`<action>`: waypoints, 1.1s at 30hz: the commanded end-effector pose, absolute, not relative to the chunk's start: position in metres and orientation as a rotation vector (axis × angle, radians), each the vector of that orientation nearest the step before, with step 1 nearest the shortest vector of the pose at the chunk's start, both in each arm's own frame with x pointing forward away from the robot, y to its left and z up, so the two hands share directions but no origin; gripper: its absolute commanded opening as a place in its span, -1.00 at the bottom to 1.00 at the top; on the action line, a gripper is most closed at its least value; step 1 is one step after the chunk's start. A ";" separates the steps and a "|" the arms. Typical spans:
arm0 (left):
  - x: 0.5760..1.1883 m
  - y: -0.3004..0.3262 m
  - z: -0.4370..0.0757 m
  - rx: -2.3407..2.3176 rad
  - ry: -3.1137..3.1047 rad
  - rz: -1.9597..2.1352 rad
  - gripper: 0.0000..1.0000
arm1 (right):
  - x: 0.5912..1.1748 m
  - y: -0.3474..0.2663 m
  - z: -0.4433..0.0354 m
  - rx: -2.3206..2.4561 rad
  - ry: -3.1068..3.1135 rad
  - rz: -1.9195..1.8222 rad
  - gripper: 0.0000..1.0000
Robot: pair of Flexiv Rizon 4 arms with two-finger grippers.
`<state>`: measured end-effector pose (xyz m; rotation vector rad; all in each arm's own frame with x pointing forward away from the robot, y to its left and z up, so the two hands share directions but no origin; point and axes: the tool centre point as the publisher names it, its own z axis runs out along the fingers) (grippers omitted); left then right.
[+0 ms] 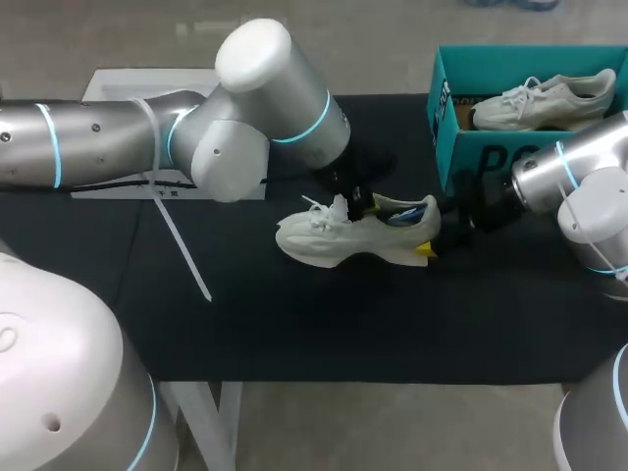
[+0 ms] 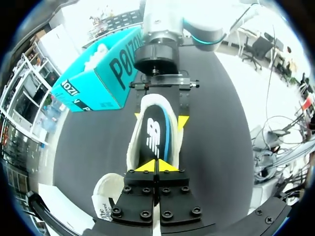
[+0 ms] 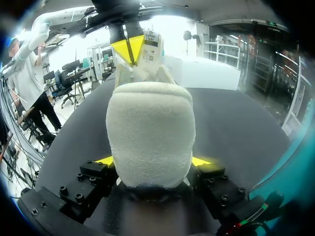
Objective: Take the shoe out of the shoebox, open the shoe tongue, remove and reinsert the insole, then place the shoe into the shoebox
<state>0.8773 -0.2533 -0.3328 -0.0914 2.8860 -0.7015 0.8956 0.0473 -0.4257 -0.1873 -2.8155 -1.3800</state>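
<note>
- The shoe [image 1: 353, 235] is out of the shoebox [image 1: 491, 157] and stands upright on the dark surface [image 1: 294, 324], just in front of the box. Its toe points toward the left arm.
- The right pincer [image 3: 152, 161] clamps the heel, with a yellow tip against each side, and steadies the shoe.
- The left pincer [image 2: 156, 166] sits at the front of the shoe's opening with its tips pressed together. They are at the forward end of the dark insole [image 2: 153, 140].
- The tongue [image 2: 106, 196] is folded out to one side of that pincer, so the opening step looks done. The step in hand is most likely drawing out the insole.
- The next move probably calls for a slow pull up and back along the shoe while the heel grip holds, so that the shoe does not slide or lift with the insole.
- A thin pale strip shows between the left fingers. Whether it is the insole's edge, a lace or part of the tongue cannot be told.
- The insole's toe end is hidden inside the shoe, so how far it has come loose cannot be judged.
- In the head view the left arm's wrist covers most of its pincer.
- A second shoe [image 1: 545, 101] lies in the box, and its toe is in full view.
</note>
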 end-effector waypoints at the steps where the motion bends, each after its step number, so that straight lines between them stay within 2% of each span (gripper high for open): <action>1: 0.876 -0.272 -0.342 -0.073 2.891 -0.701 -1.00 | 0.896 0.048 -0.430 -0.186 -2.815 -1.378 -1.00; 6: 0.865 -0.277 -0.343 -0.026 2.899 -0.712 -1.00 | 0.896 0.048 -0.430 -0.186 -2.815 -1.378 -1.00; 7: 0.864 -0.277 -0.343 -0.021 2.896 -0.714 -0.73 | 0.896 0.048 -0.430 -0.186 -2.815 -1.378 -1.00; 11: 0.861 -0.277 -0.342 -0.011 2.866 -0.705 -0.19 | 0.896 0.048 -0.430 -0.186 -2.815 -1.378 -1.00; 13: 0.861 -0.279 -0.343 0.000 2.868 -0.707 -0.04 | 0.896 0.048 -0.430 -0.186 -2.815 -1.378 -1.00; 16: 0.864 -0.285 -0.346 -0.001 2.861 -0.701 -0.04 | 0.896 0.048 -0.430 -0.186 -2.815 -1.378 -1.00; 19: 0.867 -0.291 -0.346 -0.008 2.845 -0.708 -0.29 | 0.896 0.048 -0.430 -0.186 -2.815 -1.378 -1.00; 22: 0.868 -0.293 -0.340 -0.006 2.848 -0.743 -0.37 | 0.896 0.048 -0.430 -0.186 -2.815 -1.378 -1.00; 23: 0.867 -0.293 -0.337 -0.005 2.847 -0.753 -0.51 | 0.896 0.048 -0.430 -0.186 -2.815 -1.378 -1.00; 28: 0.867 -0.298 -0.336 0.008 2.803 -0.731 -0.34 | 0.896 0.048 -0.430 -0.186 -2.815 -1.378 -1.00; 30: 0.869 -0.301 -0.339 0.003 2.805 -0.726 -0.37 | 0.896 0.048 -0.430 -0.186 -2.815 -1.378 -1.00; 33: 0.871 -0.302 -0.341 -0.004 2.788 -0.722 -0.30 | 0.896 0.048 -0.430 -0.186 -2.815 -1.378 -1.00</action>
